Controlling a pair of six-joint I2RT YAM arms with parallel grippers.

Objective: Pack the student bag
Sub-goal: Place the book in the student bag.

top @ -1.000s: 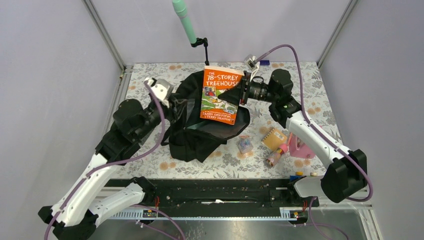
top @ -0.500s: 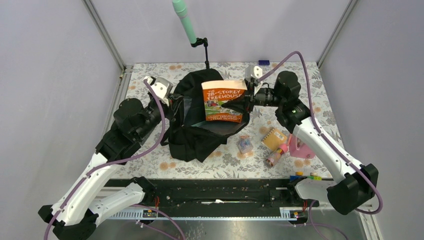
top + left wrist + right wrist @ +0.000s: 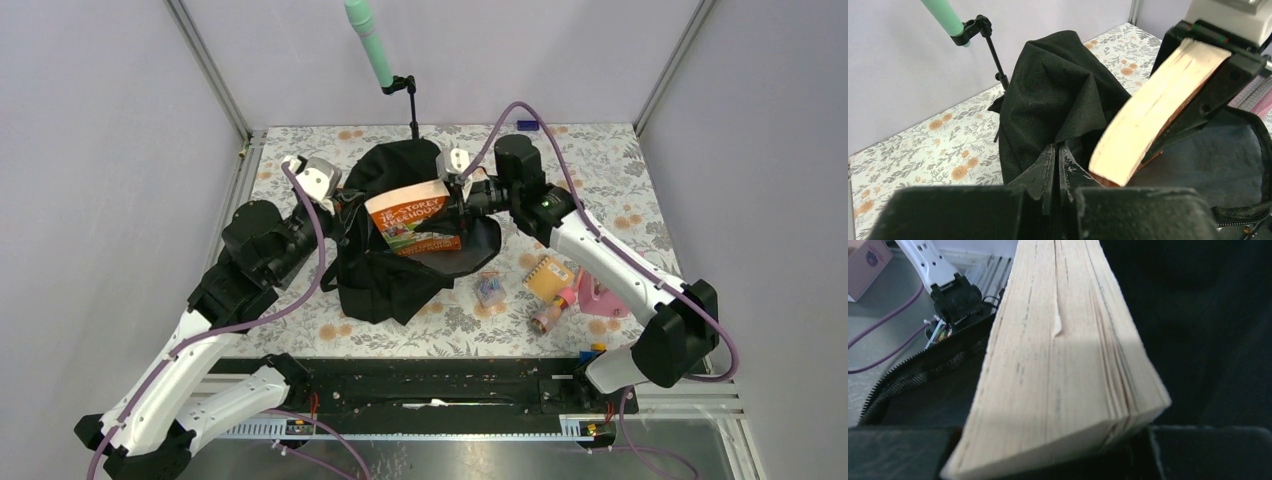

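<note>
I see the bag (image 3: pixel 385 275) lying mid-table between my arms with its mouth gaping. The book (image 3: pixel 413 215) is tilted, its lower end inside that mouth, clamped at its right edge by the right gripper (image 3: pixel 453 203). My left gripper (image 3: pixel 1057 152) is pinched tight on the bag's left rim, and a notebook (image 3: pixel 548 277) lies on the table (image 3: pixel 620 170) just right of the bag, apart from the book

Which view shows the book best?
Top external: the book shows its orange cover and title, tilted over the bag. Left wrist gives only its page edge; right wrist, a close-up of pages.
</note>
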